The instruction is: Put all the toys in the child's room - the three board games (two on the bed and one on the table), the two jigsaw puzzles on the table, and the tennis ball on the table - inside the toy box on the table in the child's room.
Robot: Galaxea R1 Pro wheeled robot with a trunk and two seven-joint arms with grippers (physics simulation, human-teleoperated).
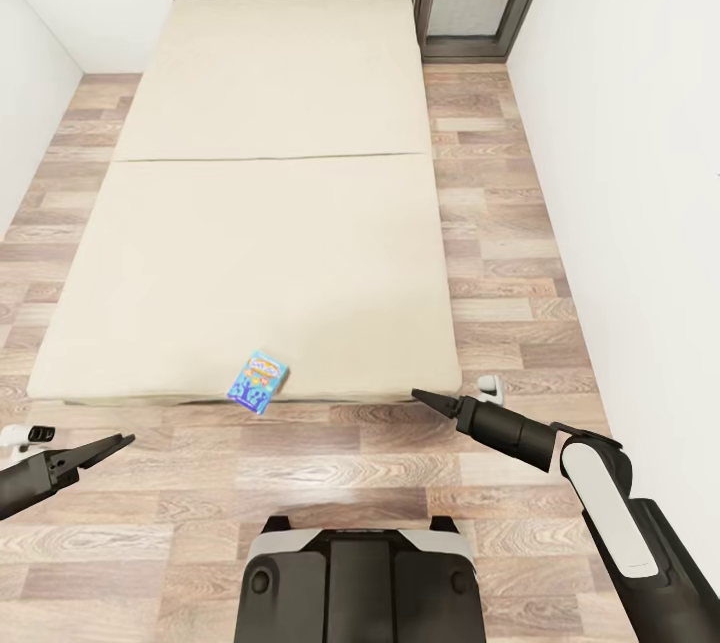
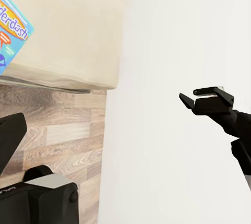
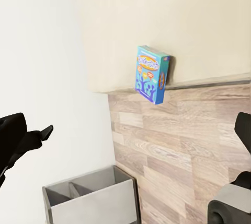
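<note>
Small blue board game (image 1: 259, 381) lying flat at the near edge of the bed (image 1: 250, 223), one corner overhanging the mattress lip above the wood-plank floor (image 1: 330, 463). Printed with colourful cartoons; partial title lettering legible in the left wrist view (image 2: 11, 31). Also seen in the right wrist view (image 3: 151, 73), projecting past the mattress edge.

Left gripper (image 1: 105, 447) held low over the floor, in front of the bed's near left corner, fingers pointing toward the centre. Well apart from the board game, which lies ahead of it and toward the robot's right. Fingers are spread wide open, nothing between them; exact gap cannot be told.

Right gripper (image 1: 428, 399) held just off the bed's near right corner, tip pointing back toward the board game. Near the game but not touching, with bare mattress edge between. Seen from the left wrist view (image 2: 206, 98), its two fingers stand wide open, holding nothing.

Small white object (image 1: 490, 385) beside the bed corner is part of the right gripper's wrist.

Robot base (image 1: 360, 578) centred in front of the bed foot.
</note>
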